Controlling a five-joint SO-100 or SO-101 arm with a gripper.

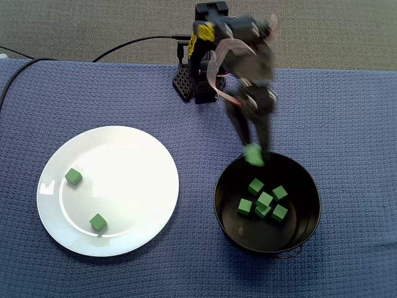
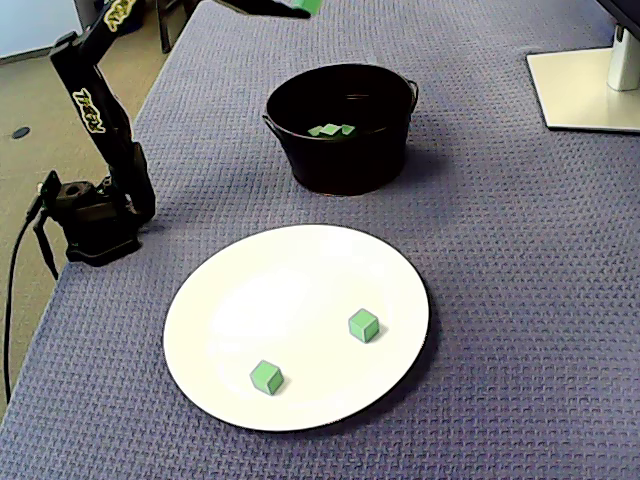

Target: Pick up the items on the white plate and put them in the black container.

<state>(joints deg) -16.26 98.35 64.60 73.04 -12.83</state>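
Note:
In a fixed view from above, my gripper (image 1: 254, 153) is shut on a green cube (image 1: 254, 155) over the rim of the black container (image 1: 226, 205), which holds several green cubes (image 1: 263, 200). The arm is motion-blurred. Two green cubes (image 1: 74, 177) (image 1: 98, 221) lie on the white plate (image 1: 142, 161) at left. In the other fixed view the held cube (image 2: 305, 5) shows at the top edge above the container (image 2: 340, 160). There the plate (image 2: 300, 270) carries two cubes (image 2: 364, 325) (image 2: 266, 377).
The arm's base (image 1: 192, 81) stands at the back of the blue cloth; in the side view the base (image 2: 90, 215) sits at left. A cable (image 1: 124, 46) runs off to the left. A white monitor foot (image 2: 585, 85) stands at the far right.

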